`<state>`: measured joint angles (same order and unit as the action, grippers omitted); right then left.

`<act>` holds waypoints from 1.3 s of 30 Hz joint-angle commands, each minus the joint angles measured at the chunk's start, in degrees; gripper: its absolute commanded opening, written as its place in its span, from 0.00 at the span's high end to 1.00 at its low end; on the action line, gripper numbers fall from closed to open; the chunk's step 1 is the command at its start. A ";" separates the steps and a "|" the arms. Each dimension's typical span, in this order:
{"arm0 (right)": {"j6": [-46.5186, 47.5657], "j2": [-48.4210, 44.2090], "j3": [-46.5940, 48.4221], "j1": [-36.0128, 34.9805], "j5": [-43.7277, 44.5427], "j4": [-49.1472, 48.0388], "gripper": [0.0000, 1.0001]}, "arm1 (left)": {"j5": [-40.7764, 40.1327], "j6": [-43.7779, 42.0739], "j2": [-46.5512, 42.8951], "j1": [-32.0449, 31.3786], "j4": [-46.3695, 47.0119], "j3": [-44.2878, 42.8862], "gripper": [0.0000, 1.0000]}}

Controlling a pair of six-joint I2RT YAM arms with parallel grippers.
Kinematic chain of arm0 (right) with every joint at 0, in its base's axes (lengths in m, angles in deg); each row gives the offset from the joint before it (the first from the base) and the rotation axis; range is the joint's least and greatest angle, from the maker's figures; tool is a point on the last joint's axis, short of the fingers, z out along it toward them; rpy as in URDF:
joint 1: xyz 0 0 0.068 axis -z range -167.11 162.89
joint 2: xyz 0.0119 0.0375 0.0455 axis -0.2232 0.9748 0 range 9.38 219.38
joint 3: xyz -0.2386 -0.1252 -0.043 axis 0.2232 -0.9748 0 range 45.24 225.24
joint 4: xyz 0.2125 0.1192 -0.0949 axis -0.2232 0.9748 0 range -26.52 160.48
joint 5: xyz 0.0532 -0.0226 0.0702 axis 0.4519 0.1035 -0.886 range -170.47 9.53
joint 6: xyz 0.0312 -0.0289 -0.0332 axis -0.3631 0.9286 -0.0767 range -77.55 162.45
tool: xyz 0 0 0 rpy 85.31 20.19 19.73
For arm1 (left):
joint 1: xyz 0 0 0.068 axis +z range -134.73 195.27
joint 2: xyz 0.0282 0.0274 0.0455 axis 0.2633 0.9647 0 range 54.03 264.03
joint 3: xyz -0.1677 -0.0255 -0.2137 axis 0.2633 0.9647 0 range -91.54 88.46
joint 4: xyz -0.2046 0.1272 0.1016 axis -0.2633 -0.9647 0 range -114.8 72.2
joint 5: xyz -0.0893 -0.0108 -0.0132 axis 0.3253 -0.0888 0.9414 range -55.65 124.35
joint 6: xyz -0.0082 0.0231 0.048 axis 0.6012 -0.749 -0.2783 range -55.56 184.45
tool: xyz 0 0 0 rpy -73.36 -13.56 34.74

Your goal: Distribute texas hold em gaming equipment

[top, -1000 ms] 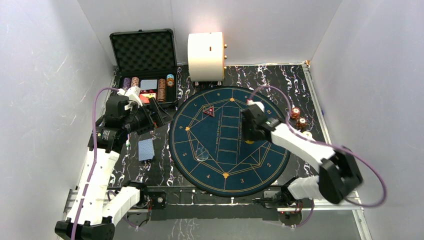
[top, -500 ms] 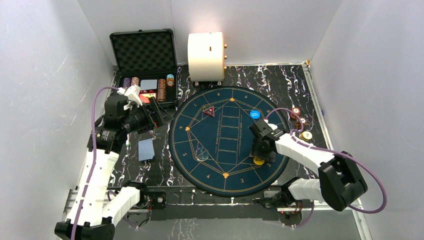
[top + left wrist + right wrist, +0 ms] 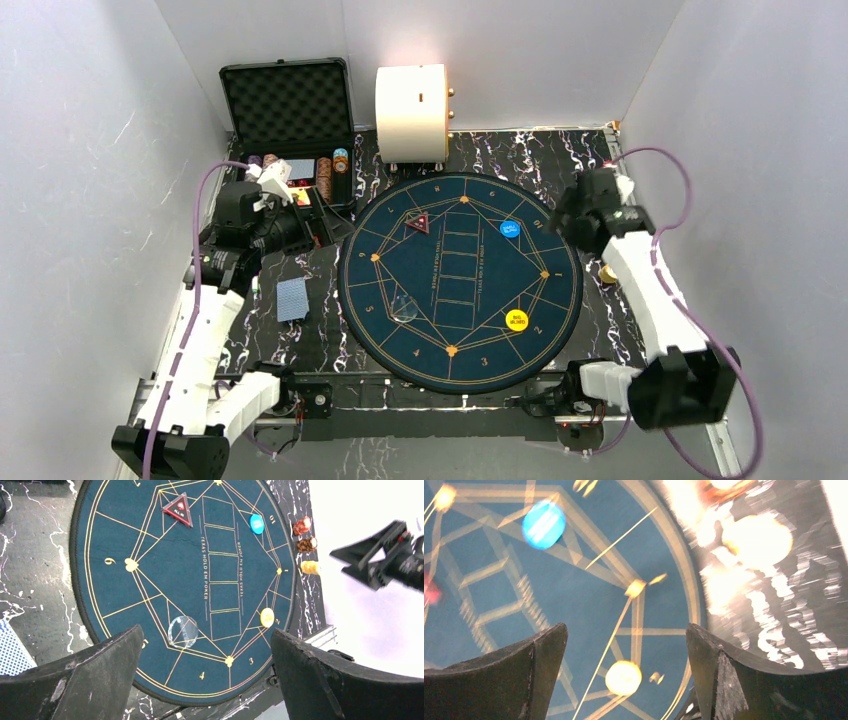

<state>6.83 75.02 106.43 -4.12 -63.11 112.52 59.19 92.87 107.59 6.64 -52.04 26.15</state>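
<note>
On the round blue poker mat (image 3: 440,345) lie a yellow button (image 3: 517,321) (image 3: 267,617) (image 3: 623,677), a blue button (image 3: 510,229) (image 3: 257,523) (image 3: 543,524) and a red triangular marker (image 3: 417,223) (image 3: 178,509). Blue-backed cards (image 3: 292,298) rest left of the mat. Chip stacks (image 3: 323,170) stand in the case. Right of the mat, a cream chip stack (image 3: 607,272) (image 3: 310,567) (image 3: 756,540) and red chip stacks (image 3: 302,526) stand. My right gripper (image 3: 560,222) (image 3: 624,630) hangs open and empty over the mat's right edge. My left gripper (image 3: 322,222) (image 3: 205,640) is open and empty beside the case.
The black foam-lined case (image 3: 285,100) stands open at the back left, with a big cream cylinder (image 3: 410,110) beside it. A clear disc (image 3: 404,308) (image 3: 182,630) lies on the mat's near left. White walls enclose the table on three sides.
My right gripper carried the yellow button to the mat's near right, let it go, opened, and swung back to the mat's right edge. The left arm shifted slightly toward the case.
</note>
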 commanded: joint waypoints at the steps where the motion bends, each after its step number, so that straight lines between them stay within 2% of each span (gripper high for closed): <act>1: 15.69 9.60 4.70 16.12 0.67 -8.86 0.03 | -0.11 -1.68 1.88 -1.13 3.45 0.83 0.02; 3: 17.98 14.47 7.27 21.13 -2.47 -12.77 0.05 | -0.87 -2.57 3.51 -1.91 3.61 0.63 0.02; 5: 19.66 19.64 10.59 23.03 -3.18 -14.60 0.06 | -1.63 -3.46 4.92 -3.17 3.52 0.44 0.02; 12: 22.14 36.46 22.64 24.22 -0.64 -13.94 0.08 | -3.03 -5.52 8.32 -7.89 3.91 0.18 0.02; 17: 23.26 41.98 27.00 24.20 -1.11 -14.31 0.09 | -4.85 -6.87 9.36 -10.38 4.42 0.25 0.02; 21: 24.35 44.02 26.27 24.33 -0.84 -13.04 0.16 | -5.05 -7.21 9.70 -11.10 4.40 -0.02 0.02; 30: 24.23 46.02 24.51 25.43 -4.62 -13.96 0.18 | -4.69 -6.25 10.08 -11.24 5.24 0.55 0.02; 39: 23.95 48.01 24.90 25.67 -4.89 -13.44 0.27 | -4.88 -6.62 9.82 -11.26 4.91 0.34 0.02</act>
<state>30.64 121.82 129.99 21.19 -67.56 99.14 54.30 86.95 118.24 -4.42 -47.34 26.81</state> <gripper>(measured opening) 0.755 0.983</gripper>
